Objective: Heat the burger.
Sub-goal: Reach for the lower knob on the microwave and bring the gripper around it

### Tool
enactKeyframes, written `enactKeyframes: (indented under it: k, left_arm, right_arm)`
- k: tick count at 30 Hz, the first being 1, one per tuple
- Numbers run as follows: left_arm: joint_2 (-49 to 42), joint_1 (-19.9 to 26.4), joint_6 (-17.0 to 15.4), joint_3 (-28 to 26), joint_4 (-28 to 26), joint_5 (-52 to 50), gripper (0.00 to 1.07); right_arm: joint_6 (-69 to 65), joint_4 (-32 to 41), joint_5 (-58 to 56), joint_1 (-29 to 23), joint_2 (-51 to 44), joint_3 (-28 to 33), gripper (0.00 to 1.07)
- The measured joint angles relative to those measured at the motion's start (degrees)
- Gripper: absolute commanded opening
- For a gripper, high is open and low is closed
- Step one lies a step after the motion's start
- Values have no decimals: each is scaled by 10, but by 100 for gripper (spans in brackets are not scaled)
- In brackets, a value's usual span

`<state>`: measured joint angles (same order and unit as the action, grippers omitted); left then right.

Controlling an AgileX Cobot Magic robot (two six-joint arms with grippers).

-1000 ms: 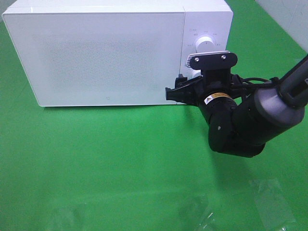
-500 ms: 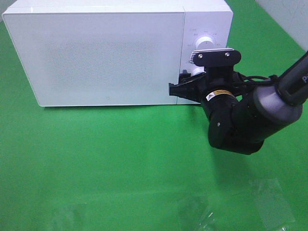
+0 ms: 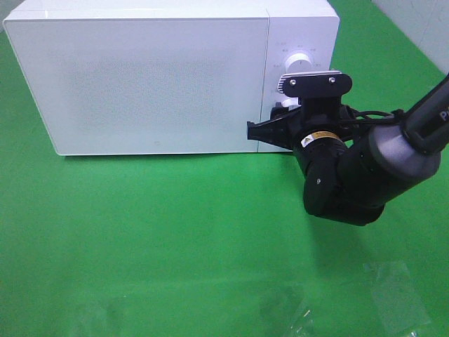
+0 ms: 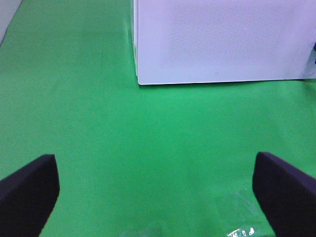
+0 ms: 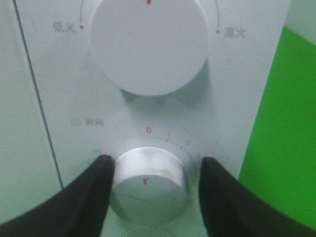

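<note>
The burger is out of view, probably behind the closed door of the white box-shaped microwave oven (image 3: 140, 77), upper left of the exterior view. Step in hand: setting the time. The black right gripper (image 5: 155, 170) straddles the round white timer dial (image 5: 148, 185), jaws spread and not yet clamped, so the next move is to pinch and turn it clockwise; the left gripper (image 4: 155, 163) hangs spread wide over bare cloth.

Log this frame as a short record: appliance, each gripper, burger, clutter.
microwave: white, door shut, standing on green cloth
right gripper: jaws either side of the lower timer knob, gap on one side, not clamped
upper knob: untouched
left gripper: open, over the cloth, holding nothing
burger: not in view
clutter: clear plastic wrap on the cloth, apart from the microwave
</note>
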<state>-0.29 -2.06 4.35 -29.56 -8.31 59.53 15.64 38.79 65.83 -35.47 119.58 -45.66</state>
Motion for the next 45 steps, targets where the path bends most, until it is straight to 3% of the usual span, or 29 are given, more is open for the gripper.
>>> enactKeyframes:
  k: [1, 2, 3, 4, 22, 29, 33, 36, 38, 45]
  left_arm:
    - [0, 0, 0, 0, 0, 0, 100]
    - [0, 0, 0, 0, 0, 0, 100]
    - [0, 0, 0, 0, 0, 0, 100]
    - [0, 0, 0, 0, 0, 0, 100]
    - [0, 0, 0, 0, 0, 0, 100]
    - [0, 0, 0, 0, 0, 0, 100]
    - [0, 0, 0, 0, 0, 0, 100]
    - [0, 0, 0, 0, 0, 0, 100]
    - [0, 0, 0, 0, 0, 0, 100]
    - [0, 0, 0, 0, 0, 0, 100]
  right_arm:
    - [-1, -3, -2, -1, 0, -1, 17]
    - [-1, -6, -3, -1, 0, -1, 10]
    - [-1, -6, -3, -1, 0, -1, 10]
    - [-2, -7, -3, -1, 0, -1, 0]
    - [-42, -10, -3, -1, 0, -1, 0]
    - [-216, -18, -1, 0, 0, 1, 0]
    - [-431, -40, 14, 2, 4, 7, 0]
    - [-461, -43, 16, 2, 4, 8, 0]
    - [-607, -48, 17, 3, 5, 9, 0]
    - [-753, -53, 18, 4, 5, 11, 0]
